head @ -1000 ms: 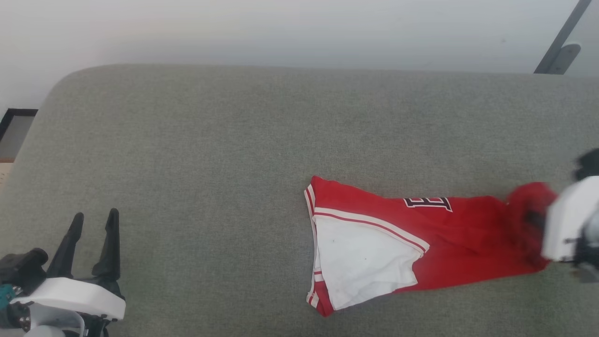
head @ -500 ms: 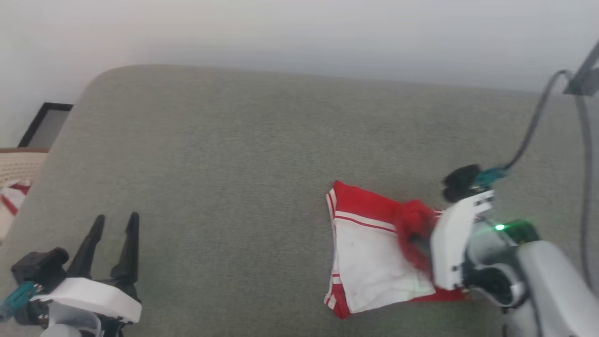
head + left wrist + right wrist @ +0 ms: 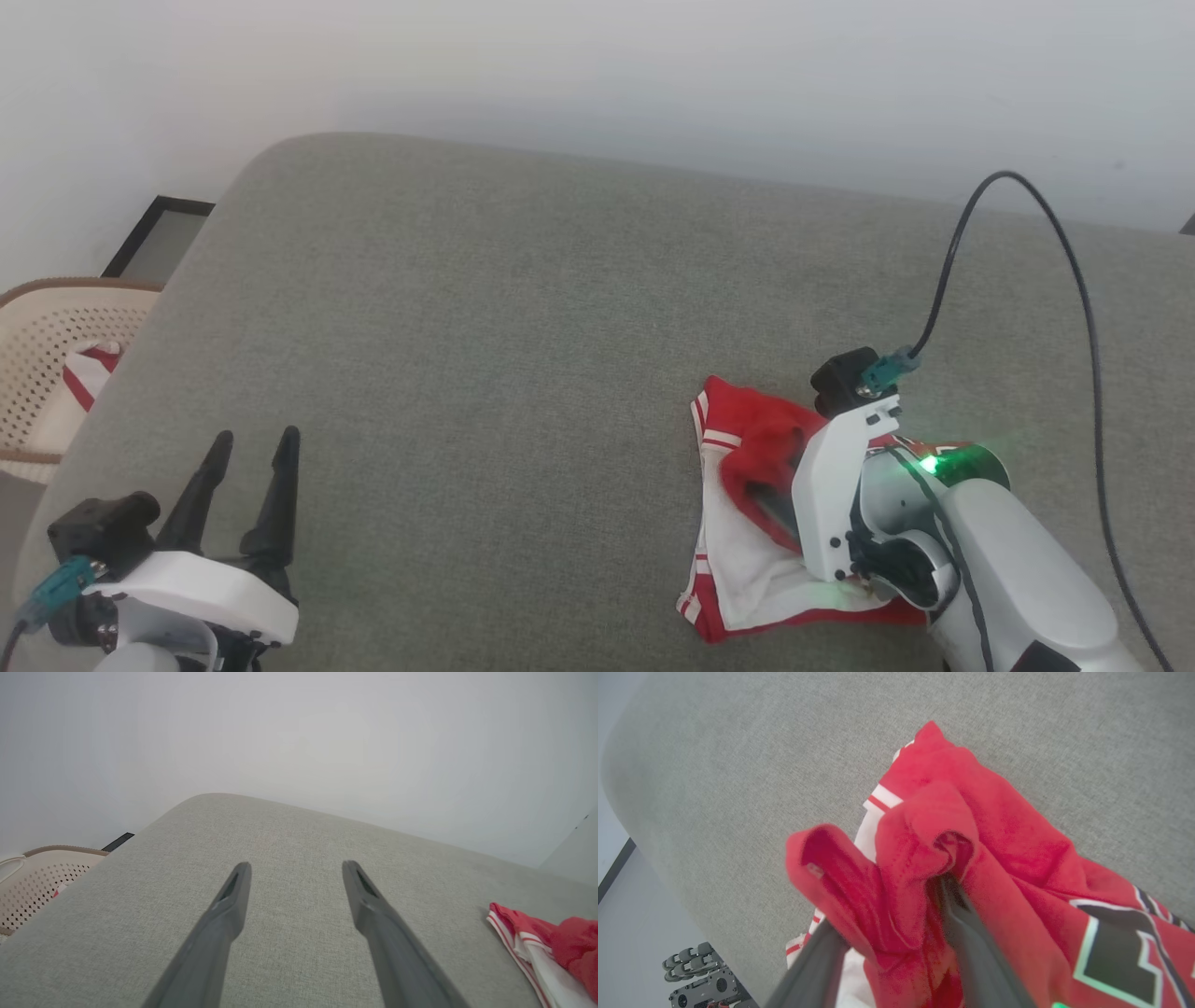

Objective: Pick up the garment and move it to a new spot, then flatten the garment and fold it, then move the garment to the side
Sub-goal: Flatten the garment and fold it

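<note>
Step in hand: folding. The red end of the garment (image 3: 738,560) is doubled over toward its white sleeve, which I judge to be a fold near its finish.
Garment, position: lies on the grey cushion (image 3: 467,327) toward the robot's right and near the front edge, with the striped trim facing the middle.
Right gripper (image 3: 889,919): low over the garment, with its fingers standing well apart. A slack bunch of red cloth lies between and over them, too loose to be a pinch, so I read it as let go.
Left gripper (image 3: 258,434): jaws spread wide with nothing in them, poised over bare cushion well apart from the garment.
Doing it well — exit: one fingertip sits in a pocket of cloth. Draw back along the fingers' own line, not sideways, or the fold may be dragged open.
Doing it well — lay: the doubled part is humped, not flat. A light downward sweep outward from the crease should settle it.
Doing it well — support: the left gripper could pin the striped edge while the right one clears.
Risk: soft knit clings to the fingers and lifts with them.
Count, garments on cushion: one.
Count, grippers: two.
Count, baskets: one perforated basket (image 3: 37,327) beside the cushion, with a red-and-white cloth in it.
Count, cables: one cable (image 3: 943,271) at each gripper's teal connector.
Count, letters readable: none whole, only parts of the print.
</note>
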{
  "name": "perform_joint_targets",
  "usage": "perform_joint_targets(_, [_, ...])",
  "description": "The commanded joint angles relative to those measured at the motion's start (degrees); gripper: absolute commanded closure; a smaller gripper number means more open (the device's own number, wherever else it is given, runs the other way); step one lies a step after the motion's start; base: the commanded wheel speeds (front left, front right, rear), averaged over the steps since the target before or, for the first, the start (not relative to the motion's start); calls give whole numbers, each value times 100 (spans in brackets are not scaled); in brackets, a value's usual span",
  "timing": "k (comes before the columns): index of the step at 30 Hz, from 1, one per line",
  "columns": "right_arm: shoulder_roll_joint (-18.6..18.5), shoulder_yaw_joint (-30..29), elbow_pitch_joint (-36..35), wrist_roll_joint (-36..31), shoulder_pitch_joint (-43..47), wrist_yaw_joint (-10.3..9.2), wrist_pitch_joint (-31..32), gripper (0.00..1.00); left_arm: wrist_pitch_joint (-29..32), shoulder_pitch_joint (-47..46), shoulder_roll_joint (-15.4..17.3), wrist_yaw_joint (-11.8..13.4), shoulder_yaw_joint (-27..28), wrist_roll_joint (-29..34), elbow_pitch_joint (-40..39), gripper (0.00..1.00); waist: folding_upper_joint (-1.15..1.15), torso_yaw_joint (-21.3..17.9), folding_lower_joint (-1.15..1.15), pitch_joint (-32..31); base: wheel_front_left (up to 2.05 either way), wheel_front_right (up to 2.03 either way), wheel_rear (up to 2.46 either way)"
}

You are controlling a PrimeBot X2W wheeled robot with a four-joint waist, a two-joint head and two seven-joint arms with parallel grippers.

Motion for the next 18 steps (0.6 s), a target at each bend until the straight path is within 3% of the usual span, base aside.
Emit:
perform_joint_targets(1, [40,11,33,-15,-60,3,-46,0,-22,-35,25,-18,18,-22,16,0,0,-21,0,-23,0,0,0])
perform_joint_targets(11, [-209,-266,-356,15,-18,3,-409,0,-22,266,102,-18,405,-64,-79,0,0,-377,0,-165,0,0,0])
perform_joint_targets(18, [-534,-680,-926,-92,258,3,-1034,0,-22,478,122,-17,626,69,-159,0,0,-705,0,-249,0,0,0])
